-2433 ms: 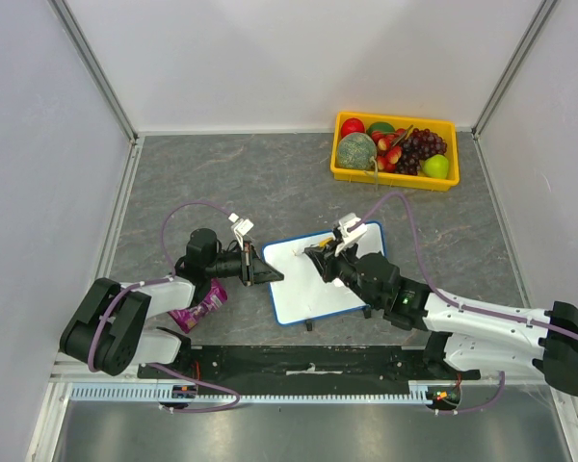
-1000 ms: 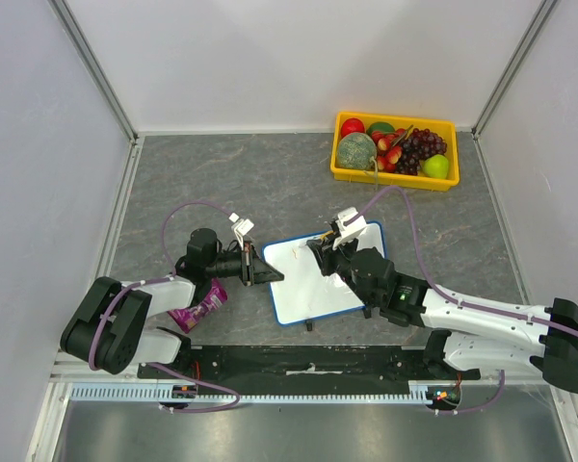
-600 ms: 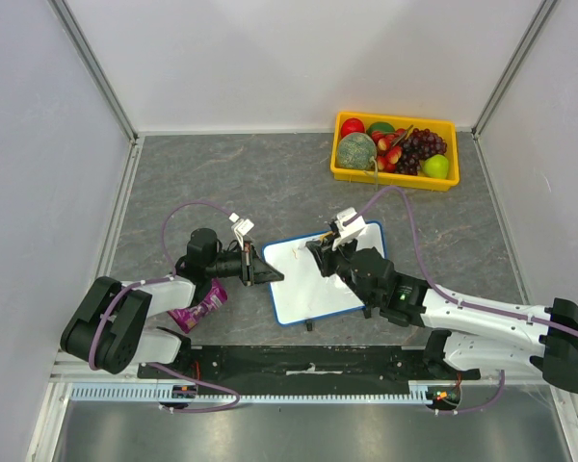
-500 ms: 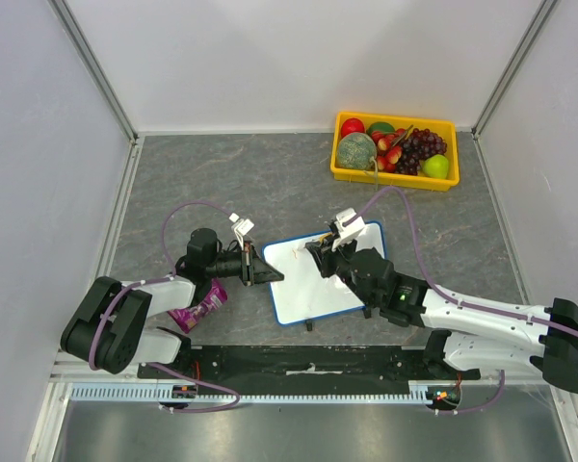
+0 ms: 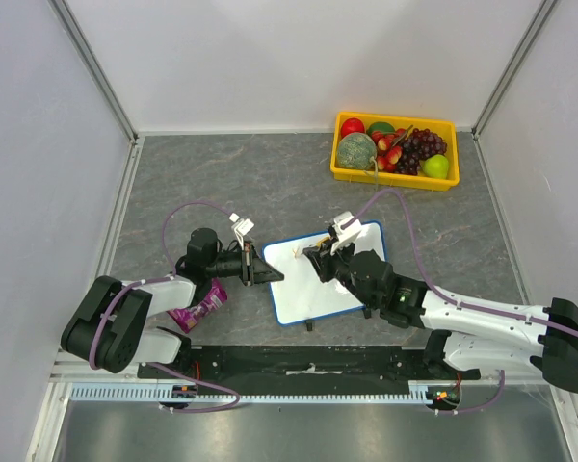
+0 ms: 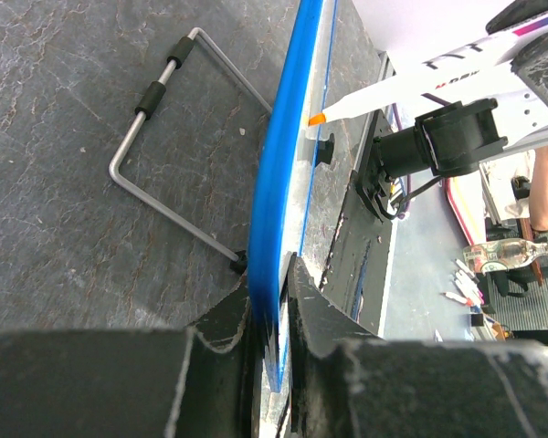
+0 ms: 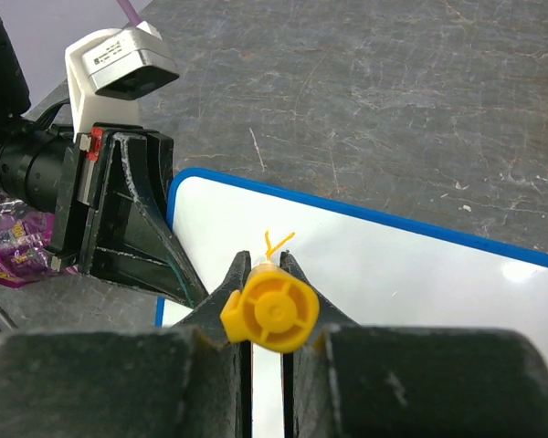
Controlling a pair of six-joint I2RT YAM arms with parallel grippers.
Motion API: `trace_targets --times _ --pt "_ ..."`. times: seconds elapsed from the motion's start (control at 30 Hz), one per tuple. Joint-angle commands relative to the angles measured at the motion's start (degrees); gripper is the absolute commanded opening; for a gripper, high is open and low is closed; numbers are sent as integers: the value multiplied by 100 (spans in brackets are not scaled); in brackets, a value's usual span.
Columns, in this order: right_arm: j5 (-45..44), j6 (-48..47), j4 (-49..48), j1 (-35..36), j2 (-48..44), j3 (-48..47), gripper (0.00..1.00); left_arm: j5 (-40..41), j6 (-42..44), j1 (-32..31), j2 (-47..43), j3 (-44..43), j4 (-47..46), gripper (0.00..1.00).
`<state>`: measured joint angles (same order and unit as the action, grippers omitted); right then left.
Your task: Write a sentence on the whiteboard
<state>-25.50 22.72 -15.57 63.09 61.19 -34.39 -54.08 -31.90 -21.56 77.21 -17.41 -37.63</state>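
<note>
We see the whiteboard [image 5: 313,289] near the near edge of the desk, about midway between the two arms. Its long side is turned slightly askew to that edge. The left claw [image 5: 272,276] pinches the blue frame at the board's left edge, one finger on each face. In the left wrist view a bent wire stand [image 6: 158,88] shows on the board's back side.

The right claw [image 7: 263,271] is pressed together on a marker [image 7: 269,313], whose yellow end faces the wrist camera. The orange tip touches the white surface near the board's far left corner. Of the sentence [image 7: 276,241], only a small orange stroke is visible just beyond the marker, and we cannot read it as a letter.

A yellow tray [image 5: 385,179] of fruit sits at the far right corner of the desk, well apart from the board. A purple packet [image 5: 200,306] lies beside the left arm.
</note>
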Motion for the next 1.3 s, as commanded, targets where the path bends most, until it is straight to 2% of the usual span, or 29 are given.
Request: trace_targets --times 0.0,0.7,1.07,1.27 --pt "-69 48 186 19 -46 126 0 241 571 -23 110 -34 282 2" --pt "150 163 397 28 -406 530 0 232 562 -24 163 -61 282 2" --pt "396 145 353 28 -871 249 0 223 562 -24 180 -70 273 2" --pt "45 101 309 28 -793 100 0 223 562 -24 172 -61 273 2"
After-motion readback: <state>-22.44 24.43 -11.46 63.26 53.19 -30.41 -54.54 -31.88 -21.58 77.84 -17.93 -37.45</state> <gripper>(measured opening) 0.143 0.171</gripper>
